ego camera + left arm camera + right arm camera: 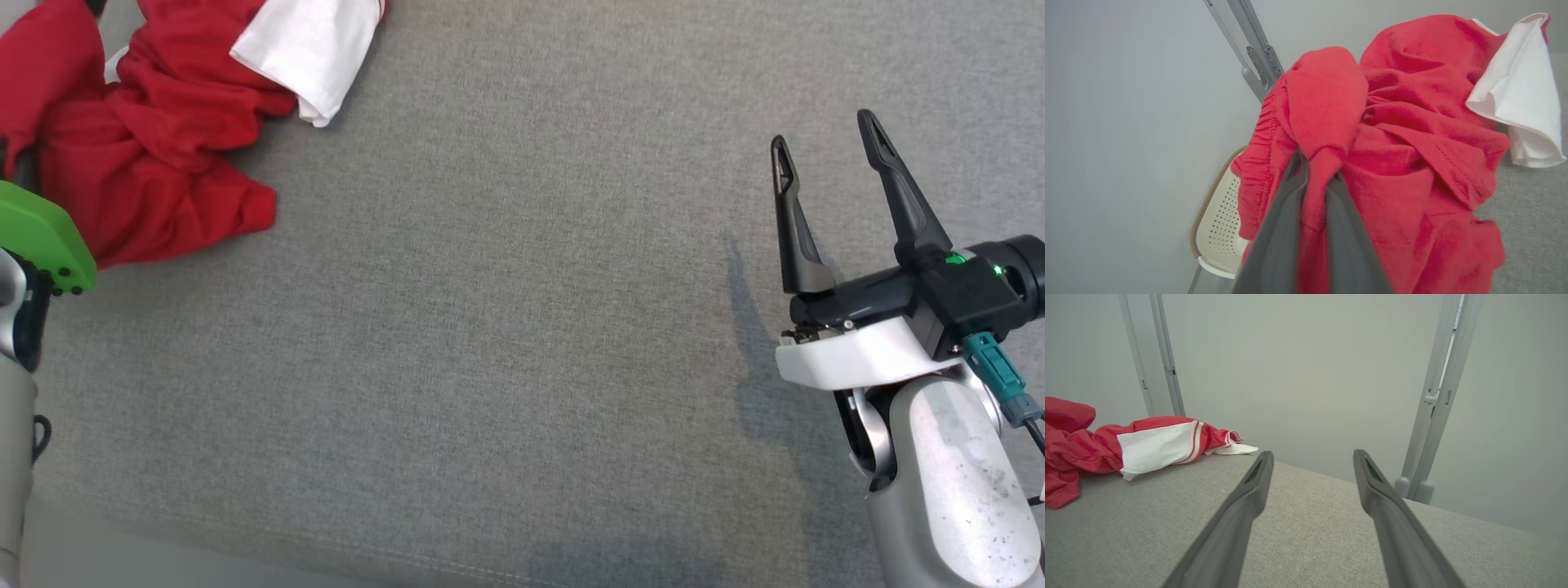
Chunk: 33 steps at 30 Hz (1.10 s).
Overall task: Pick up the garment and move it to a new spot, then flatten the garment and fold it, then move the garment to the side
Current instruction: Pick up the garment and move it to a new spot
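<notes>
At far left: garment [1412, 122] clamped in left end effector [1317, 167] | right end effector [823, 129] spread

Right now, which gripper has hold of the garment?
The left gripper, shut on a red fold of the garment; the right gripper stands open, apart from it.

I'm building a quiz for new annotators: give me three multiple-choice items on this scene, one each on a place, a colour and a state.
1. Where does the crumpled red cloth garment lie on the grey fabric surface?
A. far left
B. centre
C. near right

2. What colour is the garment's contrasting panel?
A. blue
B. white
C. black

3. How is the left gripper?
A. open above it
B. open, empty
C. shut on a red fold

1 A: it bunches at the head view's upper left.
2 B: the panel is white.
3 C: its fingers pinch red cloth.
</notes>
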Available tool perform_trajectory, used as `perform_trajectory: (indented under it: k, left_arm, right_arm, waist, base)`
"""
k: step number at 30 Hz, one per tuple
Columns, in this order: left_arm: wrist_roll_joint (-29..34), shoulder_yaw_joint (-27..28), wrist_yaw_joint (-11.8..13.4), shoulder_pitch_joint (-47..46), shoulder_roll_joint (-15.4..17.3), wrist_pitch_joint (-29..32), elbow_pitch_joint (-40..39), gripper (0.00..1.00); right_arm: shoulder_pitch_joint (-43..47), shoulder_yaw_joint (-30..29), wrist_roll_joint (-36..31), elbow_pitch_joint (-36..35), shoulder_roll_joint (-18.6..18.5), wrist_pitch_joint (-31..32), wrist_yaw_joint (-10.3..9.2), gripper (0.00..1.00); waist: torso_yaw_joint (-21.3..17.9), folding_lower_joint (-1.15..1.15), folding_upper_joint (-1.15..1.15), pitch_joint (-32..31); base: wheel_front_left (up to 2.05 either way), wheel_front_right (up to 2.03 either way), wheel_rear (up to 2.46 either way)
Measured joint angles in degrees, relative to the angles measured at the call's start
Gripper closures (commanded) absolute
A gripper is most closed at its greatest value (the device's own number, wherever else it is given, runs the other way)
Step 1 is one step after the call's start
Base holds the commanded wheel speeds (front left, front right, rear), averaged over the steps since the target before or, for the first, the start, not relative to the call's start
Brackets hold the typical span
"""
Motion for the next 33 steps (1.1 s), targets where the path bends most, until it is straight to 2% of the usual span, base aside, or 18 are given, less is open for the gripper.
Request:
perform_trajectory:
  k: [8, 13, 19, 27, 33]
  left_arm:
    - [1.0, -1.8, 0.0, -0.3, 2.4, 0.9, -6.2, 1.00]
    - [1.0, -2.5, 0.0, 0.7, 3.4, 2.4, -13.2, 1.00]
    - [0.7, -3.9, 0.4, 3.9, 3.1, 5.8, -24.3, 1.00]
    - [-0.1, -6.7, 1.5, 7.9, 0.7, 11.3, -40.7, 1.00]
    - [-1.4, -10.7, 2.9, 12.4, -4.8, 12.7, -47.2, 1.00]
  right_arm:
    - [2.3, -1.0, 2.3, 2.3, 0.1, -1.3, 0.00, 0.00]
    - [3.9, -1.4, 4.2, 3.4, 0.1, -2.0, 0.00, 0.00]
    - [5.5, -2.1, 5.7, 4.4, 0.1, -2.5, 0.00, 0.00]
    - [7.4, -3.0, 7.2, 5.1, 0.2, -2.8, 0.00, 0.00]
    - [7.9, -3.0, 7.9, 4.8, 0.2, -2.8, 0.00, 0.00]
  waist:
    - [-0.5, 0.00, 0.00, -4.7]
    - [-1.1, 0.00, 0.00, -8.0]
    - [-2.4, 0.00, 0.00, -11.4]
    - [-5.6, 0.00, 0.00, -14.5]
    - [-8.7, 0.00, 0.00, -15.8]
  base:
    - [0.00, 0.00, 0.00]
    - [0.00, 0.00, 0.00]
    - [0.00, 0.00, 0.00]
    - [0.00, 0.00, 0.00]
    - [0.00, 0.00, 0.00]
